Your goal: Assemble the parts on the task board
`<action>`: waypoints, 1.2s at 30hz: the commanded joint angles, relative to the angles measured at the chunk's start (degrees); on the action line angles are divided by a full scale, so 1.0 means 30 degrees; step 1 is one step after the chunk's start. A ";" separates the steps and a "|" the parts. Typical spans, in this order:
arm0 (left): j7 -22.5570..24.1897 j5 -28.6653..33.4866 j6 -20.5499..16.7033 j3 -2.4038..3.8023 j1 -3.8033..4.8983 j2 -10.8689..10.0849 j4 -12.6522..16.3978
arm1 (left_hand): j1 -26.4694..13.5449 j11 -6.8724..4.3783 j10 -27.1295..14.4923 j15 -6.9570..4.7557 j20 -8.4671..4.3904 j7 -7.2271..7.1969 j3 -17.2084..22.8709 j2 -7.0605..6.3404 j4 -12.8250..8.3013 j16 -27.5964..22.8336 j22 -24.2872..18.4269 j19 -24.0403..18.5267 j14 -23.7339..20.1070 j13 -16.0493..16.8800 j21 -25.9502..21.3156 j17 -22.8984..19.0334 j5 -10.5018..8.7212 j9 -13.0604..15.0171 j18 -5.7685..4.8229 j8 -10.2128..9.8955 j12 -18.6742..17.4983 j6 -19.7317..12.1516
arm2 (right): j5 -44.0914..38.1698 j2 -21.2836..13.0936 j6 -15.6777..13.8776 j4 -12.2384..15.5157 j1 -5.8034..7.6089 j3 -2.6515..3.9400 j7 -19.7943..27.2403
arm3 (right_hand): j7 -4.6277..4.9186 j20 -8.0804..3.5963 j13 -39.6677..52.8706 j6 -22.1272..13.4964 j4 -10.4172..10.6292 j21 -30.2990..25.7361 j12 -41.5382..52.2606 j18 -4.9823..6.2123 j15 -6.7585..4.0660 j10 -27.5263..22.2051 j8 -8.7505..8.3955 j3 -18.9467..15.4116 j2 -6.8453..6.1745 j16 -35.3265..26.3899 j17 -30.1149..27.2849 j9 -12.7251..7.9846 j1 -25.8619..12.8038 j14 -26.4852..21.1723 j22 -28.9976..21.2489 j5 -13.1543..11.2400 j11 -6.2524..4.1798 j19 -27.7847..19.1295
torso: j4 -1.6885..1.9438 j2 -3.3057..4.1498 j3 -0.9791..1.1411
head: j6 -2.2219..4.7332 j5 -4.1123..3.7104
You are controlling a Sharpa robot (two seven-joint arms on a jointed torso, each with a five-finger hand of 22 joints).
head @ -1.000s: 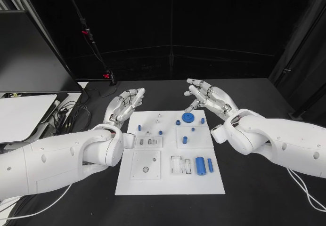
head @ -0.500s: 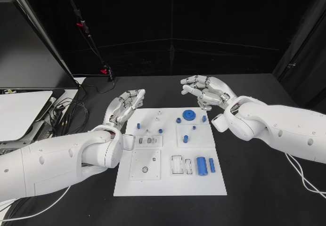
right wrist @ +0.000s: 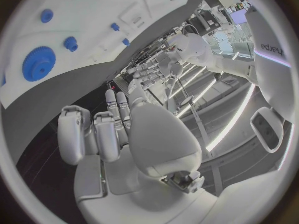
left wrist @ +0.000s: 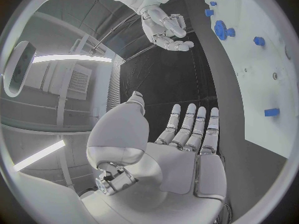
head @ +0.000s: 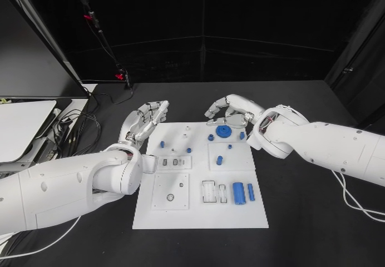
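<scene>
Two hands hover at the far end of my task board, both holding nothing. My left hand has its fingers straight and apart beside the board's far left corner. My right hand curls loosely above the blue gear. On my body I can read "harpa".

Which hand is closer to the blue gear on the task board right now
Right. The right hand hovers just beyond the blue gear, at the far edge of the task board. The left hand lies off the board's far left corner, farther away.
</scene>
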 commanded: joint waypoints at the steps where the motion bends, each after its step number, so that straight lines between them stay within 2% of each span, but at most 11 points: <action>1: 0.6622 -0.0318 0.0221 0.0025 0.0073 -0.0183 0.0030 | -0.0026 0.0002 0.0162 0.0047 0.0020 0.2872 -0.0100 0.0201 0.0028 0.0110 0.0024 0.0121 0.0126 0.0014 0.0120 0.0020 0.0115 -0.0023 0.0138 0.0082 0.0109 0.0123 | -0.4132 0.0446 -0.0702 -0.0349 0.0053 0.0019 -0.2615 | -0.0133 -0.0145 -0.0019 0.0375 0.0004 0.0107 -0.0420 -0.0320 -0.0096 0.0337 -0.0468 0.0043 -0.0191 0.0069 0.0002 0.0000 0.0410 0.0966 0.0557 -0.0057 0.0010 0.0056 | 0.0030 0.0191 -0.0012 | 0.0043 -0.0096; 4: 0.6613 -0.0512 0.0225 0.0025 0.0131 -0.0270 -0.0037 | -0.0026 0.0002 0.0162 0.0047 0.0020 0.2872 -0.0100 0.0201 0.0028 0.0110 0.0025 0.0122 0.0126 0.0014 0.0121 0.0020 0.0115 -0.0023 0.0138 0.0082 0.0109 0.0123 | -0.5386 0.0940 -0.0507 -0.0734 0.0051 0.0018 -0.3224 | -0.0343 -0.0148 -0.0019 0.0633 -0.0032 0.0142 -0.0777 -0.0333 -0.0121 0.0642 -0.0865 0.0061 -0.0373 0.0060 -0.0005 0.0005 0.0779 0.0964 0.0632 -0.0081 -0.0031 0.0053 | 0.0111 0.0267 -0.0020 | 0.0011 -0.0207; 11: 0.6538 -0.0648 0.0301 0.0025 0.0200 -0.0314 -0.0039 | -0.0015 0.0003 0.0163 0.0047 0.0021 0.2872 -0.0102 0.0219 0.0028 0.0111 0.0026 0.0125 0.0133 0.0012 0.0127 0.0019 0.0131 -0.0029 0.0139 0.0089 0.0111 0.0128 | -0.8035 0.2048 0.0299 -0.1683 0.0030 0.0010 -0.4630 | -0.0379 -0.0240 -0.0014 0.1255 0.0348 0.0179 -0.1919 -0.0335 -0.0215 0.1326 -0.1970 0.0083 -0.0534 0.0027 -0.0014 0.0015 0.1317 0.0973 0.0689 -0.0080 -0.0139 -0.0013 | 0.0275 0.0410 -0.0030 | 0.0005 -0.0314; 15: 0.6500 -0.0668 0.0330 0.0025 0.0216 -0.0290 -0.0058 | 0.0003 0.0003 0.0160 0.0051 0.0024 0.2871 -0.0103 0.0263 0.0028 0.0113 0.0030 0.0131 0.0144 0.0008 0.0140 0.0016 0.0146 -0.0040 0.0139 0.0096 0.0113 0.0129 | -0.9081 0.2485 0.0757 -0.2121 -0.0010 0.0005 -0.5302 | -0.0363 -0.0256 -0.0010 0.1456 0.0506 0.0174 -0.2246 -0.0327 -0.0225 0.1509 -0.2258 0.0089 -0.0559 0.0019 -0.0017 0.0023 0.1430 0.0976 0.0667 -0.0082 -0.0155 -0.0046 | 0.0344 0.0472 -0.0040 | -0.0019 -0.0330; 22: 0.6443 -0.0677 0.0325 0.0025 0.0225 -0.0309 -0.0088 | 0.0006 0.0003 0.0159 0.0051 0.0025 0.2870 -0.0103 0.0270 0.0029 0.0113 0.0031 0.0132 0.0146 0.0007 0.0142 0.0015 0.0149 -0.0042 0.0139 0.0097 0.0113 0.0129 | -0.9662 0.2766 0.1546 -0.2524 -0.0083 0.0002 -0.5880 | -0.0291 -0.0232 0.0003 0.1598 0.0743 0.0121 -0.2529 -0.0294 -0.0178 0.1738 -0.2568 0.0022 -0.0638 -0.0029 -0.0225 0.0025 0.1397 0.0936 0.0511 -0.0084 -0.0073 -0.0152 | 0.0391 0.0421 -0.0049 | -0.0165 -0.0374; 31: 0.6431 -0.0679 0.0256 0.0025 0.0227 -0.0333 -0.0208 | 0.0056 0.0005 0.0144 0.0054 0.0026 0.2872 -0.0103 0.0363 0.0021 0.0113 0.0022 0.0112 0.0160 -0.0001 0.0147 0.0010 0.0174 -0.0068 0.0138 0.0105 0.0114 0.0120 | -0.9763 0.2655 0.2442 -0.2315 -0.0129 0.0000 -0.6206 | -0.0167 -0.0195 0.0013 0.1792 0.1077 0.0075 -0.2791 -0.0261 -0.0167 0.2084 -0.2883 -0.0069 -0.0689 -0.0086 -0.0466 0.0038 0.1267 0.0886 0.0388 -0.0084 -0.0068 -0.0232 | 0.0363 0.0332 -0.0063 | -0.0247 -0.0406; 36: 0.6411 -0.0679 0.0244 0.0024 0.0227 -0.0322 -0.0274 | 0.0082 0.0005 0.0138 0.0054 0.0024 0.2872 -0.0104 0.0394 0.0016 0.0111 0.0026 0.0116 0.0161 -0.0003 0.0157 0.0008 0.0183 -0.0078 0.0138 0.0108 0.0115 0.0117 | -0.9770 0.2629 0.2814 -0.2262 -0.0140 -0.0001 -0.6402 | -0.0151 -0.0201 0.0016 0.1869 0.1172 0.0058 -0.2866 -0.0248 -0.0184 0.2224 -0.2978 -0.0083 -0.0696 -0.0097 -0.0500 0.0042 0.1258 0.0879 0.0340 -0.0084 -0.0088 -0.0261 | 0.0407 0.0295 -0.0078 | -0.0305 -0.0471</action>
